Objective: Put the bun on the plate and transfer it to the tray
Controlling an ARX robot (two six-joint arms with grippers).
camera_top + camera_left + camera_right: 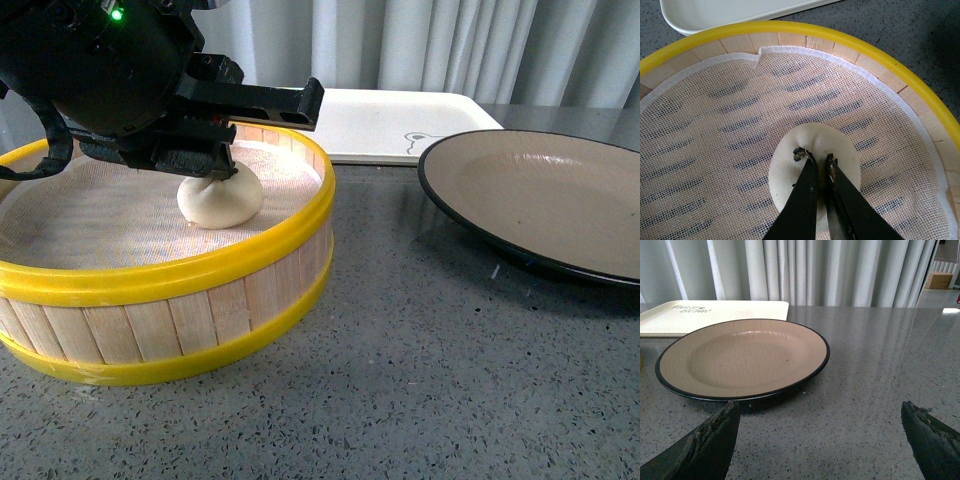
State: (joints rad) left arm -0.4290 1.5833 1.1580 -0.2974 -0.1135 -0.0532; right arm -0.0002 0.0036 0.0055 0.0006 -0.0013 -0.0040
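Left gripper [816,159] has its two black fingers [805,192] drawn nearly together, tips pinching the top of the bun [842,152], only a thin slit between them. Bun sits on a white mesh liner [740,135] inside the wooden steamer basket [790,27] with a yellow rim, wood slats showing through the mesh. Past the rim a corner of the tray [730,12] lies on the dark speckled surface [905,30].
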